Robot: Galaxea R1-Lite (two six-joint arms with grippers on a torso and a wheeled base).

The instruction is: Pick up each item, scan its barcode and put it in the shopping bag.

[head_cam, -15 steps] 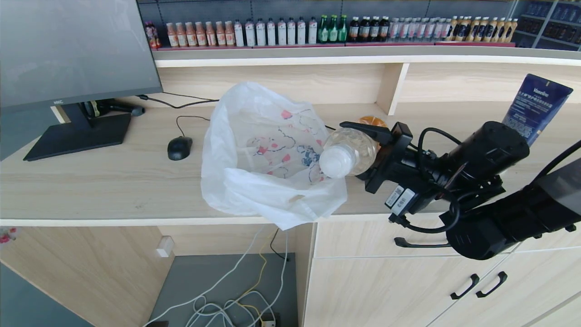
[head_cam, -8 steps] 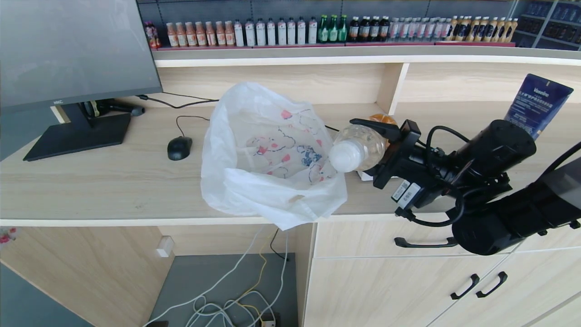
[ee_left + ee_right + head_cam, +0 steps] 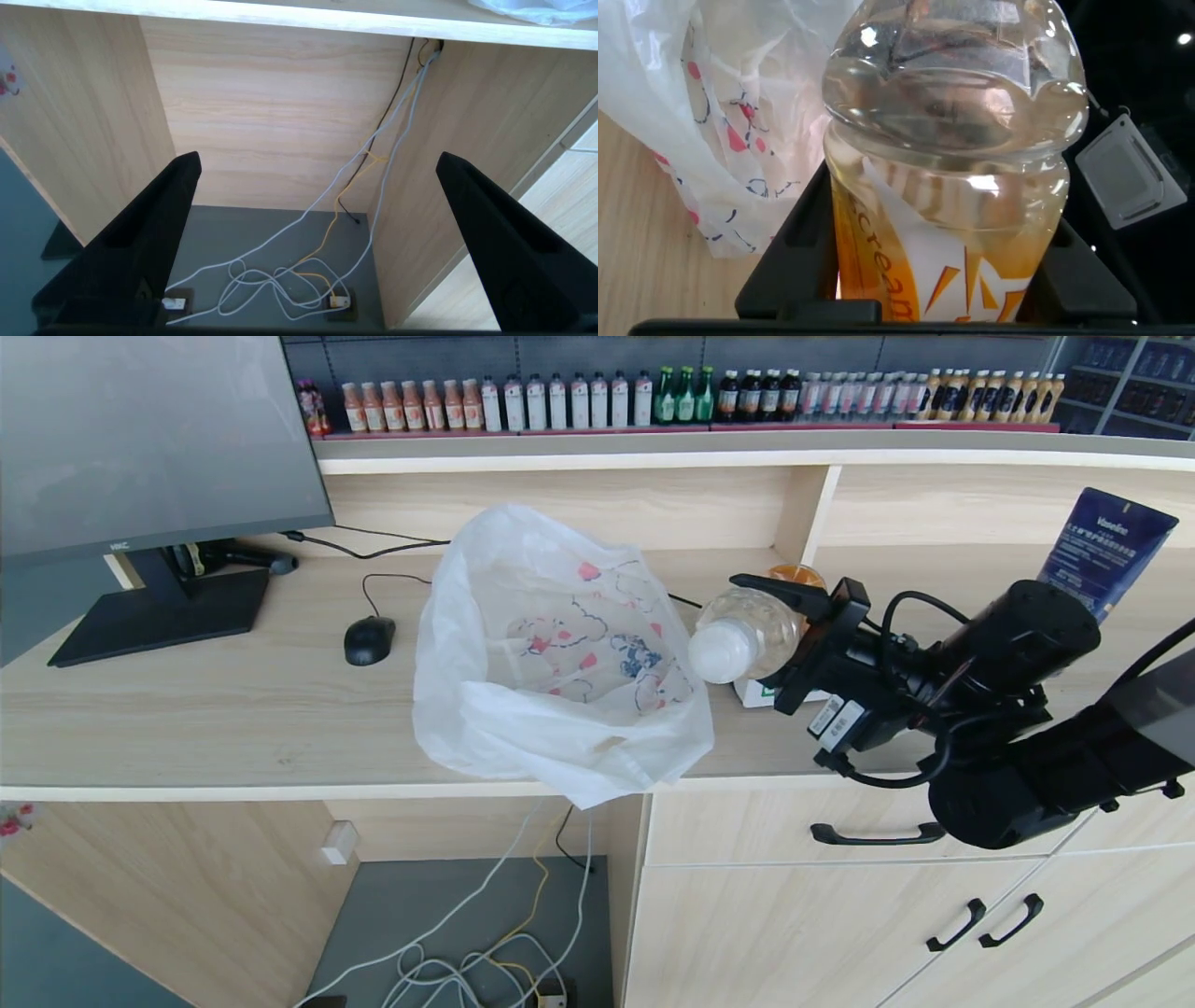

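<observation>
While my right jaws pinch the bottle [image 3: 742, 637] cap-first just beside the bag [image 3: 485, 709] mouth, so I can tip it in, left jaws hang spread below the worktop [image 3: 187, 709].

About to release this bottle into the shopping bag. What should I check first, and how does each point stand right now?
1. Grip: right gripper shut on the bottle, held sideways: ok.
2. Shopping bag mouth open upward: ok.
3. Bottle over the opening: not ok; its cap sits beside the bag's rim, its body over the counter.
4. Barcode scanned: cannot tell.
5. Left gripper out of the way: ok; open, down below the counter's edge, facing the cables.
</observation>
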